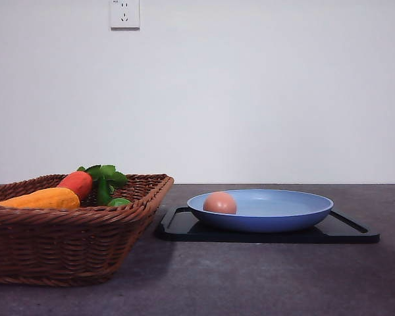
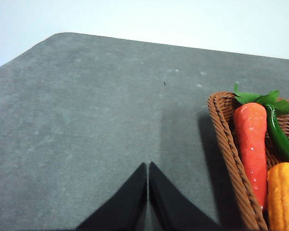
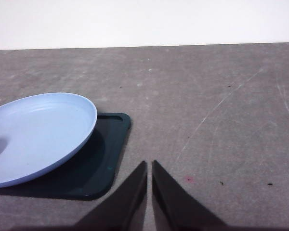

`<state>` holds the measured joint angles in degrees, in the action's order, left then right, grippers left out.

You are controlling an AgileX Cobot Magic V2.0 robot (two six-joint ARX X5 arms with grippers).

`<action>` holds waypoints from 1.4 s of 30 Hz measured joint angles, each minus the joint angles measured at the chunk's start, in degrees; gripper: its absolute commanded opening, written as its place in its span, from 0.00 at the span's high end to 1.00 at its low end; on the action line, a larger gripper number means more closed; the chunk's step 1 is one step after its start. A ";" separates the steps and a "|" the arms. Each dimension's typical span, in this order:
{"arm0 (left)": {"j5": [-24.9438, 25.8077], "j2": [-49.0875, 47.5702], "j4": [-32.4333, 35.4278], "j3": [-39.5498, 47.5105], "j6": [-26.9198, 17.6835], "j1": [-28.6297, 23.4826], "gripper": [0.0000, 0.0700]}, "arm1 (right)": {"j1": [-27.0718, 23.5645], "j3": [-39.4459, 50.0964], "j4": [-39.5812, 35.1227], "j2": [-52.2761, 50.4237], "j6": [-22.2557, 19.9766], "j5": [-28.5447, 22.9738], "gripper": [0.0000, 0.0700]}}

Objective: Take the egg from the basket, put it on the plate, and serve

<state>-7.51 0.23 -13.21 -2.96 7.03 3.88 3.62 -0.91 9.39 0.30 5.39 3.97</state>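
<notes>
Resting at lower centre of the front view, egg (image 1: 220, 203) inside blue plate (image 1: 296, 220) on black tray (image 1: 355, 232), right of basket (image 1: 66, 247). Likely light, smooth, fragile; best cradled gently around its middle. Left gripper (image 2: 148, 169) and right gripper (image 3: 150, 167) pinched closed, empty, over bare table.
</notes>
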 measured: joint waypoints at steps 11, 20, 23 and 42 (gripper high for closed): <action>0.00 0.00 0.00 0.00 0.00 0.00 1.00 | 0.00 0.00 0.00 0.00 0.01 0.00 1.00; 0.01 0.00 0.00 0.00 0.00 -0.02 1.00 | 0.00 0.00 0.00 0.00 0.02 0.00 1.00; 0.00 0.00 0.00 0.00 0.00 0.00 1.00 | 0.00 0.00 0.00 0.00 0.02 0.00 1.00; 0.00 0.00 0.00 0.00 0.00 -0.02 1.00 | 0.00 0.00 0.00 0.00 0.02 0.00 1.00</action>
<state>-7.51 0.23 -13.21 -2.96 7.03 3.86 3.62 -0.91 9.39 0.30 5.41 3.97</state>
